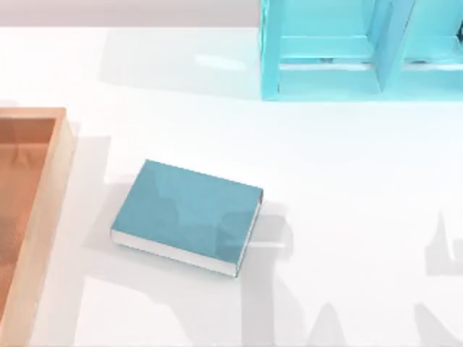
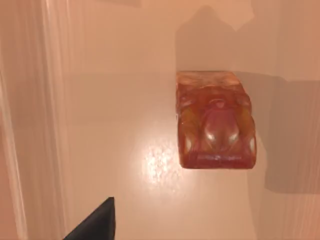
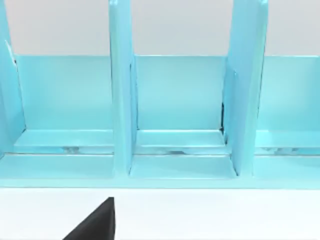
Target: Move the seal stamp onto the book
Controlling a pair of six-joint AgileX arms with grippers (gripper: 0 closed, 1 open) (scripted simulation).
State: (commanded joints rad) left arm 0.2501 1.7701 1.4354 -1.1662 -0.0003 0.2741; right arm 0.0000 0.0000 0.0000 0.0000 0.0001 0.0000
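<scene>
The teal-blue book (image 1: 184,215) lies flat on the white table, left of centre, with its white page edges facing the front. In the left wrist view the seal stamp (image 2: 216,122), an orange-brown block with a rounded dark-red top, rests on a pale wooden surface seen from above. A dark tip of my left gripper (image 2: 95,222) sits apart from the stamp, nothing touching it. My right gripper (image 3: 95,220) shows as a dark tip over the white table, facing the cyan shelf.
A wooden tray (image 1: 61,173) with raised walls stands at the table's left edge. A cyan shelf unit (image 1: 362,50) with upright dividers (image 3: 121,90) occupies the back right. White tabletop stretches to the right of the book.
</scene>
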